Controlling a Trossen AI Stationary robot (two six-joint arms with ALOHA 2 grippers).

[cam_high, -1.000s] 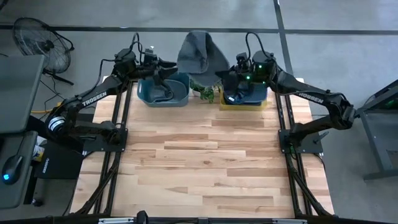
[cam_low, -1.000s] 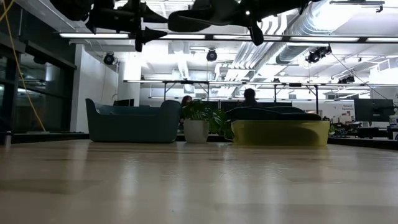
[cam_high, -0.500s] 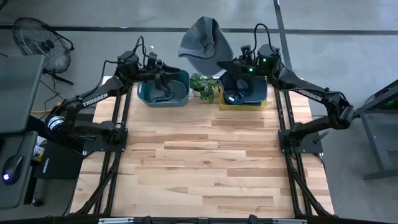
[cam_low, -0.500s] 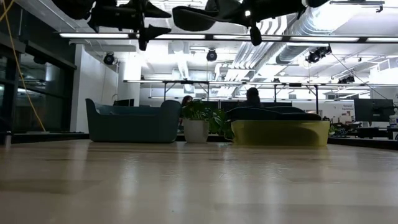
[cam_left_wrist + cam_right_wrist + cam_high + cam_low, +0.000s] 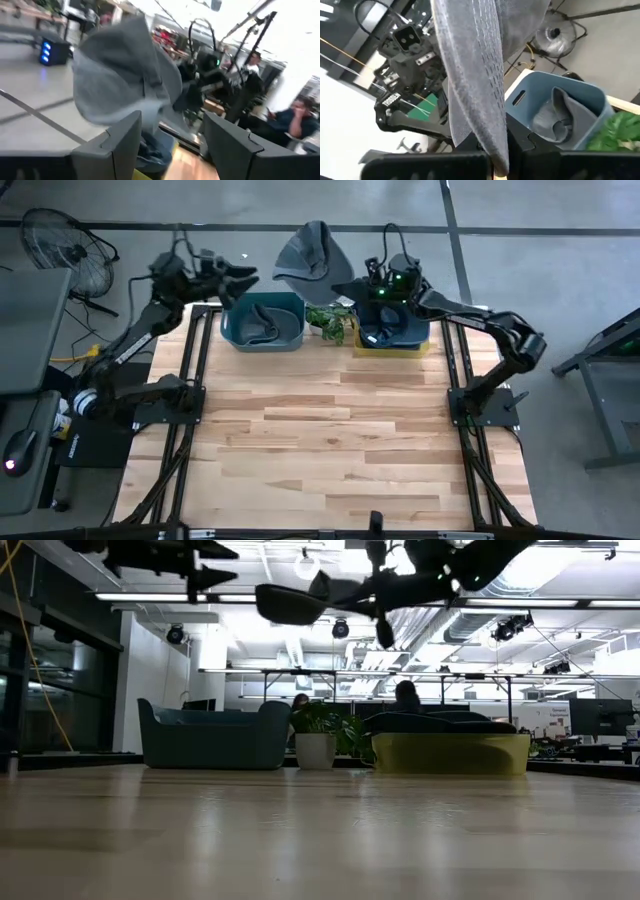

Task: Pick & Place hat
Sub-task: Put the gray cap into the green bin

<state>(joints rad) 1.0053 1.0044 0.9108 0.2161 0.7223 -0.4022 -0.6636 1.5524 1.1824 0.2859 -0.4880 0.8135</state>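
Note:
A grey cloth hat [image 5: 305, 252] hangs high over the table's far edge, between the two bins. In the low view the hat [image 5: 290, 602] shows as a dark shape near the top. My right gripper [image 5: 348, 280] is shut on it. My left gripper [image 5: 240, 277] is raised to the hat's left, above the blue bin [image 5: 262, 322], and open; in its wrist view the fingers [image 5: 122, 142] stand apart with the hat [image 5: 125, 85] beyond them. A second grey hat [image 5: 557, 120] lies inside the blue bin [image 5: 590, 97]. My right gripper [image 5: 495, 150] pinches the hat's stitched brim [image 5: 492, 132] between its two fingers, coming at it roughly level from the table's right. The hat is lifted clear of table and bins and spreads out past the fingertips toward the left.
A yellow bin [image 5: 395, 345] with dark cloth inside stands at the far right, below my right arm. A small potted plant [image 5: 330, 320] sits between the bins. The near wooden tabletop [image 5: 330, 440] is bare. A person [image 5: 405, 695] sits in the room behind.
My right gripper has carried the hat toward the table's left, from beside the yellow bin toward the blue bin, still high up. My left arm has risen and drawn back toward the far left, away from the blue bin.

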